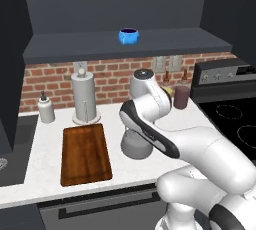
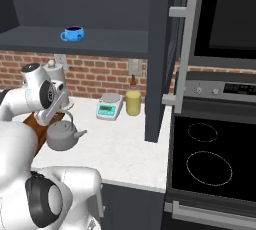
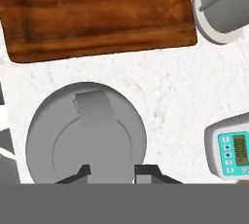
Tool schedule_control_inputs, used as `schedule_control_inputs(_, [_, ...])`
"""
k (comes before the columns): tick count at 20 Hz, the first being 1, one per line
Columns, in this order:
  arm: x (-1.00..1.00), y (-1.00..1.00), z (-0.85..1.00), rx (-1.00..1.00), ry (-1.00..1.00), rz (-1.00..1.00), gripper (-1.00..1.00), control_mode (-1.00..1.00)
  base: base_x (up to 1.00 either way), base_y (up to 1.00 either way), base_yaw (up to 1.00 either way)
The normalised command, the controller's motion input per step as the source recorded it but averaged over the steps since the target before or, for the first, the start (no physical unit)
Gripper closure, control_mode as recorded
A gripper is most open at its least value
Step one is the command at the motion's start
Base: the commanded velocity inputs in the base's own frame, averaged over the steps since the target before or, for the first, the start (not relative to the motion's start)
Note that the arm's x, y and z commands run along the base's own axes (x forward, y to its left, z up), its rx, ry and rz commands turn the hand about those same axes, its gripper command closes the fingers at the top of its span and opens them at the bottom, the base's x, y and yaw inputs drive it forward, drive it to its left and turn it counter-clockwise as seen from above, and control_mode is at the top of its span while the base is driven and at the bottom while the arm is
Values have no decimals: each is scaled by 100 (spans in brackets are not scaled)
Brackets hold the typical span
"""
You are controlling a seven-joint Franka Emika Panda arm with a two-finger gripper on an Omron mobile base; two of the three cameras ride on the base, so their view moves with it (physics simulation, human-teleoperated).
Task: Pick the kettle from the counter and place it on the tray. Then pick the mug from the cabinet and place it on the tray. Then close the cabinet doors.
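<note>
The grey kettle (image 2: 62,137) stands just right of the brown tray (image 1: 85,154) over the white counter (image 1: 47,166). My gripper (image 2: 64,108) is shut on its thin arched handle from above. Whether the kettle still touches the counter I cannot tell. In the hand view the kettle (image 3: 85,135) is seen from straight above, right under the gripper (image 3: 115,172), with the tray (image 3: 97,13) beyond it. In the left base view my arm covers part of the kettle (image 1: 136,145). The blue mug (image 1: 128,36) sits on the shelf of the open cabinet (image 1: 75,49). Both cabinet doors stand open.
A paper-towel roll (image 1: 83,96) and a soap dispenser (image 1: 46,108) stand behind the tray. A kitchen scale (image 2: 110,107) and a yellow jar (image 2: 133,103) sit right of the kettle. The stove (image 2: 210,159) lies to the right, a sink (image 1: 10,159) to the left.
</note>
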Motion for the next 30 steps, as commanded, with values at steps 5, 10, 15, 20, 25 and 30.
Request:
schedule_control_inputs(5, [-31,24,28,0,0,15,100,-100,0,0,0])
schedule_control_inputs(10, [-24,45,27,0,0,18,100,-100,0,0,0])
schedule_control_inputs(15, [-12,68,10,0,-5,14,100,-100,0,0,0])
schedule_control_inputs(20, [9,68,0,0,0,6,100,-100,0,0,0])
schedule_control_inputs(25, [49,43,0,0,0,1,100,-100,0,0,0])
schedule_control_inputs(30, [59,26,0,0,-2,0,100,-100,0,0,0])
